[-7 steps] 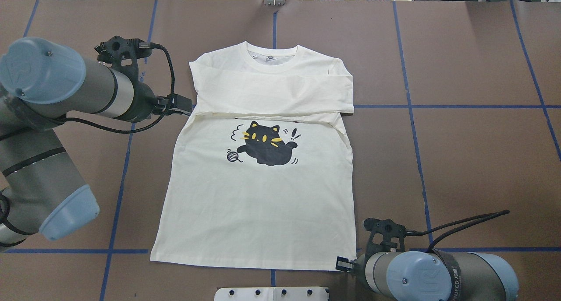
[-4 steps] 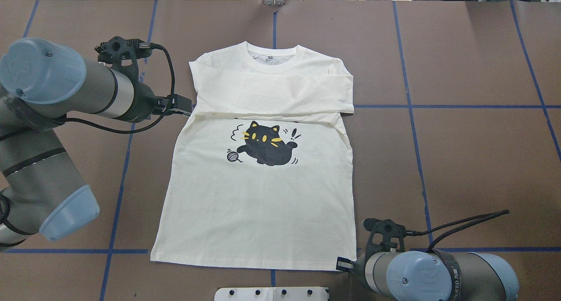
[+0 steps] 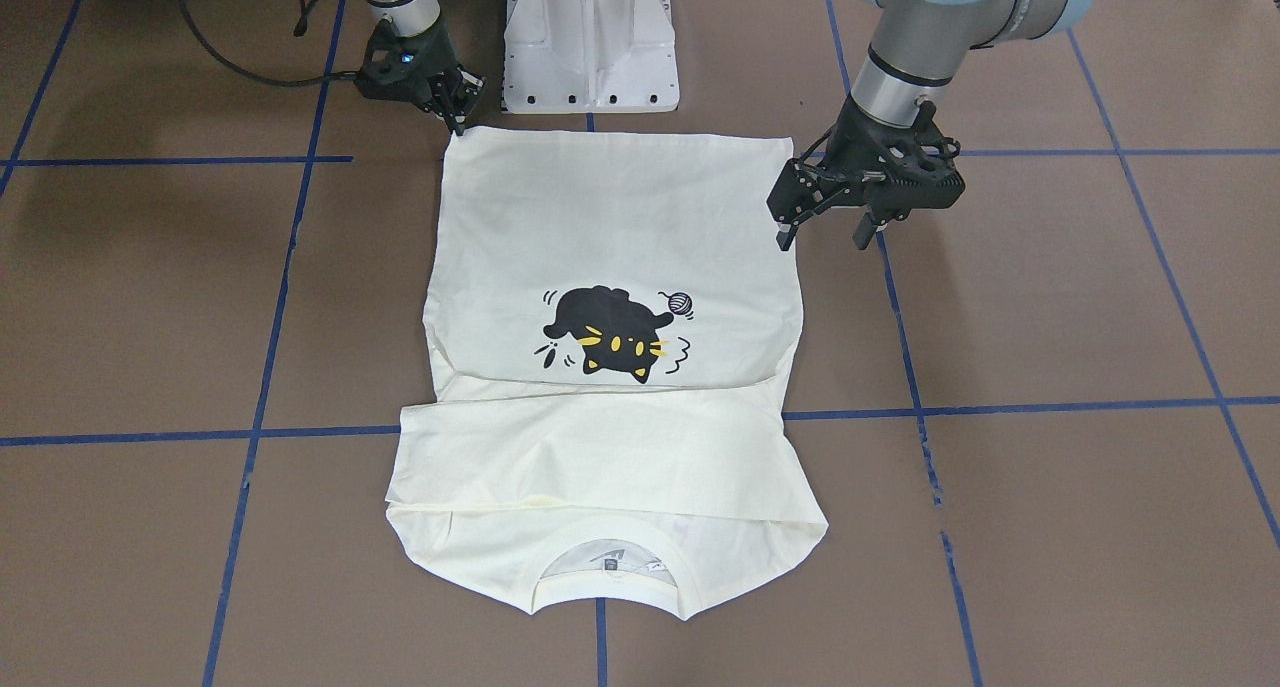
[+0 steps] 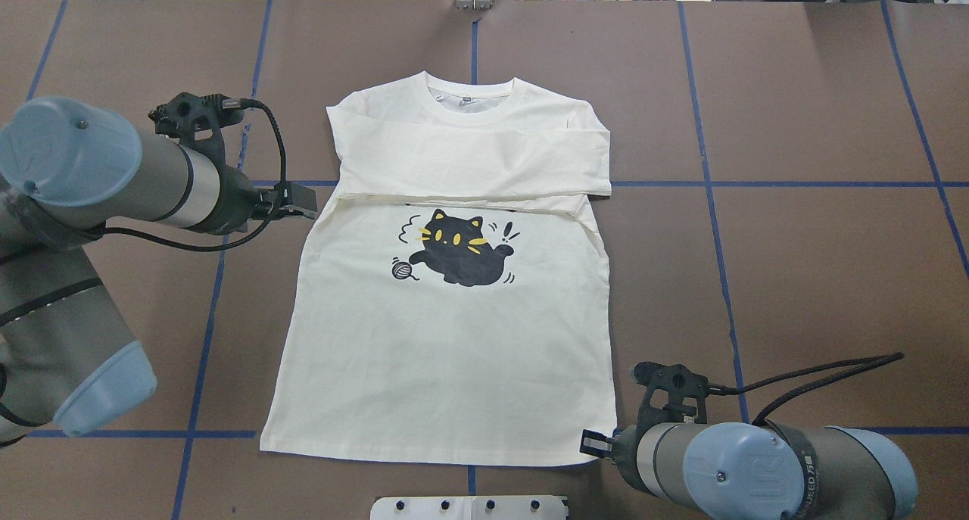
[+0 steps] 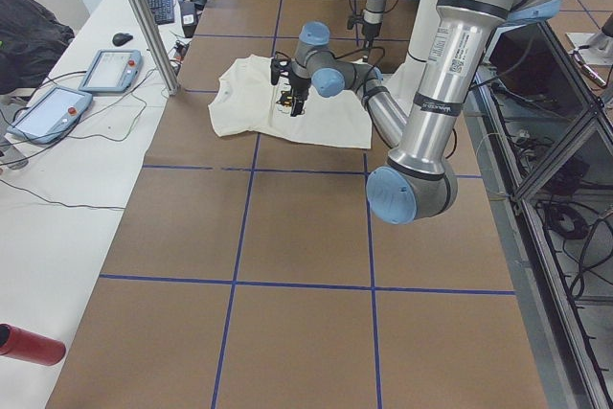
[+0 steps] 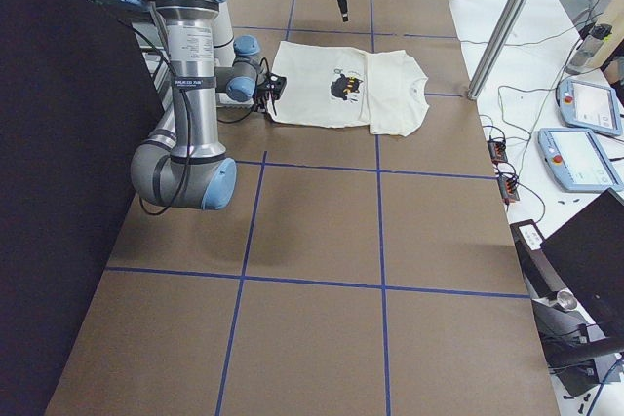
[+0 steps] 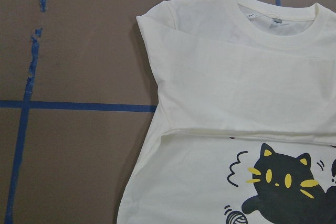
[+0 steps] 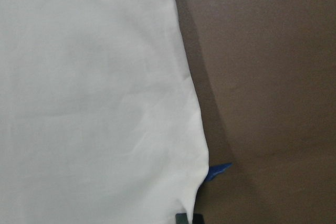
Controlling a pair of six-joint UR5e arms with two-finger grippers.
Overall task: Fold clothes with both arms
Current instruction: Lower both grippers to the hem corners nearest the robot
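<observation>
From across the table (image 3: 1050,317), the T-shirt (image 3: 610,217) lies flat at the middle, print side up. Its hem is toward the robot's edge, just short of the white pedestal base (image 3: 590,37), and its neck is toward the operators' edge. The left gripper (image 3: 822,235) hovers beside the shirt's side edge with its fingers spread wide and nothing between them. The right gripper (image 3: 452,107) has its tips at the hem corner nearest it. It has closed on the cloth. From over the robot's shoulders, both sleeves (image 4: 469,160) are folded across the chest above the cat print (image 4: 458,249), and the collar (image 4: 469,100) points at the far edge. The two side views only confirm the shirt lying level near the robot's edge. The left wrist camera shows the shoulder, the sleeve fold and the cat, with no fingers in view. The right wrist camera shows the hem corner pinched between the fingertips, with a dark sliver at the bottom edge. As I judge it, the arms are unevenly placed. If the right gripper lifts its corner before the left reaches the other, the hem could come up skewed and the loose sleeves could slide off. A shallow pinch might also catch only the top layer.
</observation>
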